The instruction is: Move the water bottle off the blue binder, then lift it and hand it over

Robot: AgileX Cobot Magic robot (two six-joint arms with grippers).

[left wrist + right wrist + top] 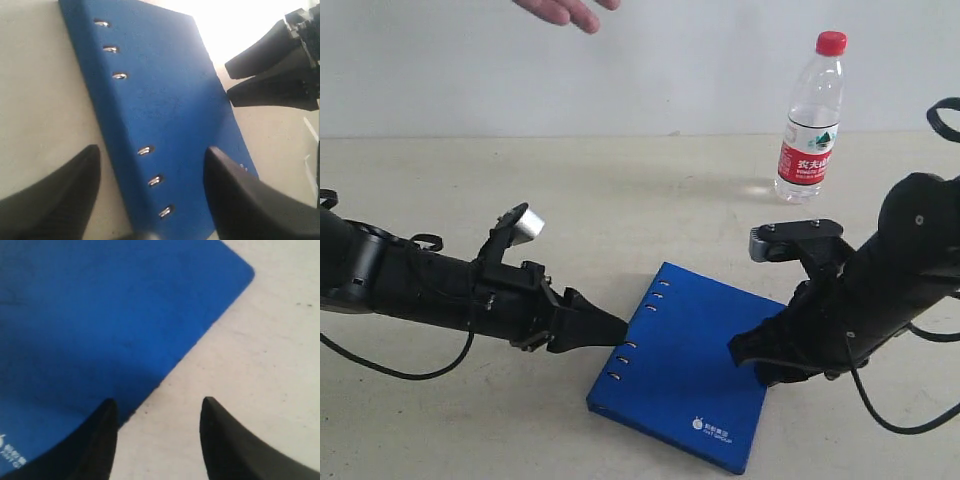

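Bottle position: bottle [812, 125] stands upright on the table [520, 200], far right, red cap on, well apart from the binder.
Binder position: binder [690, 370] lies flat and closed at the front centre, turned corner-on; nothing rests on its cover.
Binder edges: the spine edge with six rivets [145, 150] faces the left arm; the opposite edge faces the right arm; the white logo [705, 428] sits near the front corner.
Left gripper: left gripper [152, 150] is low at the spine edge; its fingers are spread wide and hold nothing, with the rivet row showing between them.
Right gripper: right gripper [158, 401] is low at the binder's right edge; its fingers are apart and hold nothing. One finger is over the binder's border, the other over bare table.
Contact: whether either gripper touches the binder cannot be told.
Open room: bare table lies behind the binder up to the bottle, and to the left beyond the left arm.
Obstructions: both arms flank the binder; the bottle stands beyond the right arm, not between the grippers.
Other items: a person's hand [565, 10] shows at the top edge, above the far side of the table; a cable [380, 365] hangs under the left arm and rests on the table.
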